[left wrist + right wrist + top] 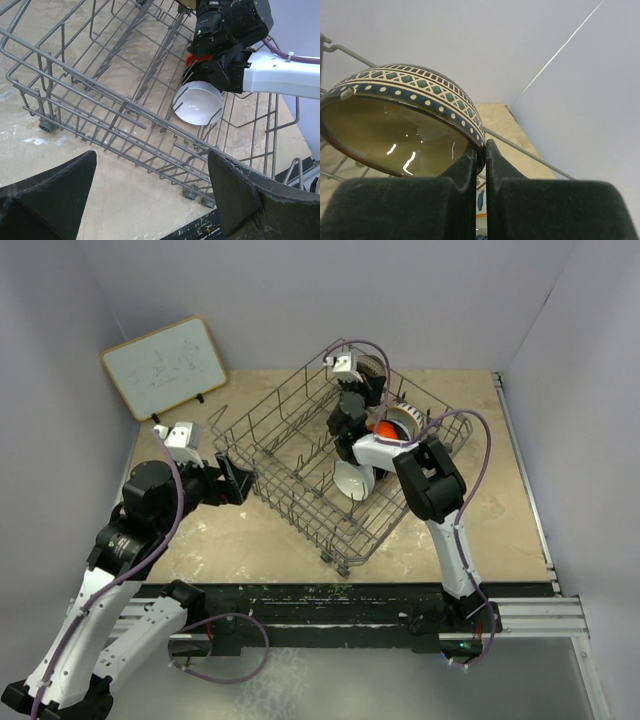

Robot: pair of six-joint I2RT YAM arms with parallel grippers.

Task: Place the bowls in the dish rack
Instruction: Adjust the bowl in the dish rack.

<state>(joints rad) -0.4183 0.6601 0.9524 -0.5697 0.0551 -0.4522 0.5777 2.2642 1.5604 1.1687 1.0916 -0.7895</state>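
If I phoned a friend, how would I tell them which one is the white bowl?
Find the big grey wire dish rack in the middle of the table. Toward its near right side, just under the right arm's white forearm, the white bowl leans on edge among the tines. It is plain white, unlike the orange-red bowl just behind it.

You have the dish rack [285,450] sitting cornerwise on the table [480,510] at mid-frame in the top view. The whiteboard [165,365] is behind it at upper left, and the left gripper [240,478] is just outside its left wall. Inside, a first bowl [351,481] stands among the tines near the lower right side. A second bowl [383,430] and a third bowl [407,420] sit together toward the right corner, and a fourth bowl [400,120] is at the far corner, right at the right gripper [480,152].
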